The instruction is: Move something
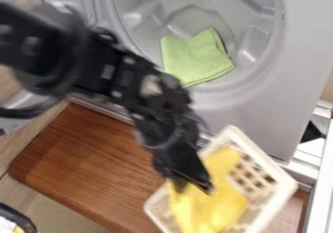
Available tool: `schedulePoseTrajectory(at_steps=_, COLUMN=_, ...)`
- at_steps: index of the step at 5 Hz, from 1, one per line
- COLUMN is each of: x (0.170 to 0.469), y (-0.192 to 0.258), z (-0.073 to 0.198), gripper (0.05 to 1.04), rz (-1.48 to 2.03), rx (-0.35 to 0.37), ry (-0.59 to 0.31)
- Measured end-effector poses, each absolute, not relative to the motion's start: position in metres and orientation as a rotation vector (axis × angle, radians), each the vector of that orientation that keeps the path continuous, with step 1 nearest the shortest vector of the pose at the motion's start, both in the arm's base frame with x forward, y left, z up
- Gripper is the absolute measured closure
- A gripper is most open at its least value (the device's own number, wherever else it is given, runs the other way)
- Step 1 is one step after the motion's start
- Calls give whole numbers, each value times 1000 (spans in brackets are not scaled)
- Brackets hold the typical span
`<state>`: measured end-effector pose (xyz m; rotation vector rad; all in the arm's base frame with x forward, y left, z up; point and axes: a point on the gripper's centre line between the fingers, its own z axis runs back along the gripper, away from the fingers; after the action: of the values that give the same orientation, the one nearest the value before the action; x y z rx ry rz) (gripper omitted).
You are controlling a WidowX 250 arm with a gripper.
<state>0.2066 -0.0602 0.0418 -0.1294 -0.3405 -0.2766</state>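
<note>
Working at 6 o'clock: gripper [193, 182] at basket, pincer state impossible to tell. 1 o'clock: green cloth [195, 59] in drum [156, 25]. 5 o'clock: yellow cloth [211, 205] in plastic basket [271, 159]. Step: likely moving the basket with the cloth in it; next, carry on moving it.

Machine [302, 42]: far side, extending to the right; its drum [185, 20] far and near the middle
Far cloth [195, 59]: in the drum, towards its near side
Board [84, 159]: on the near side of the machine, from the left towards the right
Basket [263, 155]: over the right part of the board; nearer than the drum
Near cloth [211, 205]: in the basket; nearer than the far cloth
Frame [321, 178]: at the right edge; right of the basket
</note>
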Motion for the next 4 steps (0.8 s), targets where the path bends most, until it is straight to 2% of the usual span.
schedulePoseTrajectory(at_steps=2, x=205, y=6, z=34, gripper=968, rz=-182, rx=-120, ry=-328)
schedulePoseTrajectory(at_steps=4, x=212, y=50, z=17, gripper=968, rz=-132, rx=-127, ry=-303)
